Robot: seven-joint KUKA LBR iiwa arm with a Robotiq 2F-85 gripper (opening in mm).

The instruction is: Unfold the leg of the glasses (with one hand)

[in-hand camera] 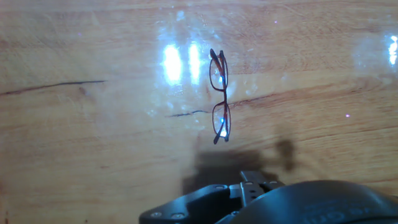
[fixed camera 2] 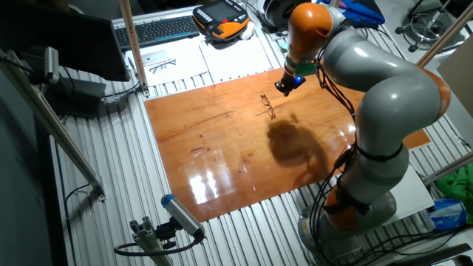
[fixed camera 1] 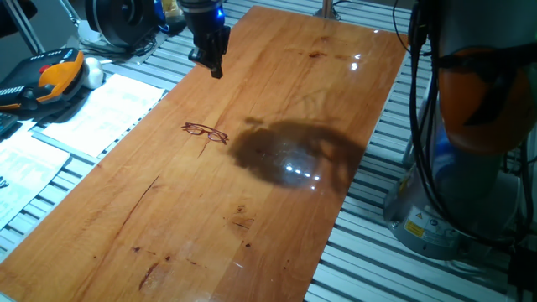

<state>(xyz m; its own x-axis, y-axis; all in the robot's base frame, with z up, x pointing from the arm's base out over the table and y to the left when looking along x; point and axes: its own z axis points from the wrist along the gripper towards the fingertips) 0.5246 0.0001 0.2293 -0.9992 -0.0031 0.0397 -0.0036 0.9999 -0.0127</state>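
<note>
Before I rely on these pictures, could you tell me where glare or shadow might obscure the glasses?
Hand view: bright lamp reflections sit on the wood beside the glasses and glint in both lenses. One fixed view: the arm's dark shadow with glare spots lies just right of them, not over them. The other fixed view: they appear tiny, shadow just below.

A robotics lab is shown. A varnished wooden board [fixed camera 2: 222,155] is laid on a bench of slotted aluminium profiles [fixed camera 2: 111,192], beside which the base of an orange-and-grey robot arm [fixed camera 2: 377,111] is mounted. Beyond the board's far edge, a keyboard [fixed camera 2: 159,29], an orange teach pendant [fixed camera 2: 220,18] and printed sheets [fixed camera 1: 92,105] are seen.
</note>
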